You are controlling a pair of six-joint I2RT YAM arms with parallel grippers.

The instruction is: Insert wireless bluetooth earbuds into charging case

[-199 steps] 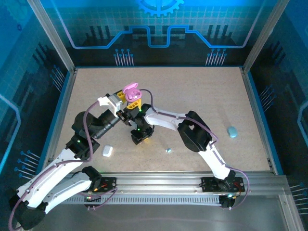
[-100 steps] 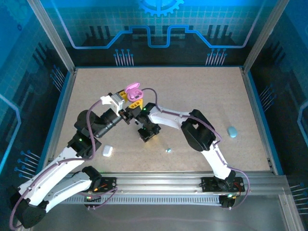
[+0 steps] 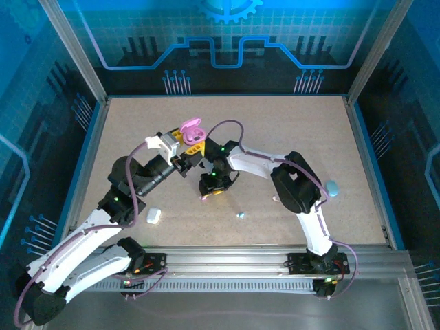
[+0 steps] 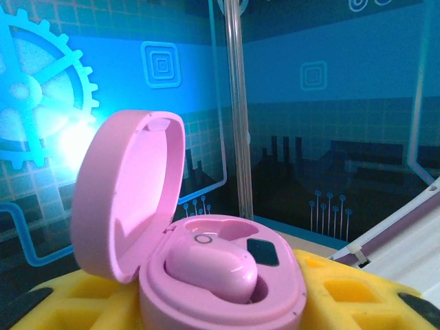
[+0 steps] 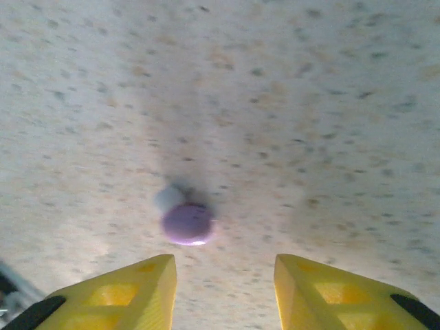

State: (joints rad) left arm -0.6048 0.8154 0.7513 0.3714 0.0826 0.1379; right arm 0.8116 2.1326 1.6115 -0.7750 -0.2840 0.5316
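A pink charging case [image 4: 227, 289] stands with its lid [image 4: 124, 199] swung open, and my left gripper [image 4: 220, 313] is shut on it between yellow fingers [image 4: 357, 295]. One pink earbud [image 4: 210, 265] sits in a socket; the socket behind it is empty. In the top view the case [image 3: 192, 128] is held above the table's middle left. My right gripper [image 5: 223, 289] is open, pointing down at the table, with nothing between its fingers [image 5: 124, 295]. A purple earbud [image 5: 187, 222] lies on the table just ahead of its left finger. In the top view this gripper [image 3: 210, 191] is in front of the case.
A white case [image 3: 153, 215] lies near the left arm. A light blue earbud [image 3: 240, 214] lies at the front middle. A light blue case [image 3: 332, 188] lies at the right, close to the right arm's elbow. Blue walls [image 3: 368, 151] ring the speckled table.
The right arm's elbow has swung to the right and its gripper has turned and shifted slightly right over the purple earbud. The left gripper with the case has barely moved.
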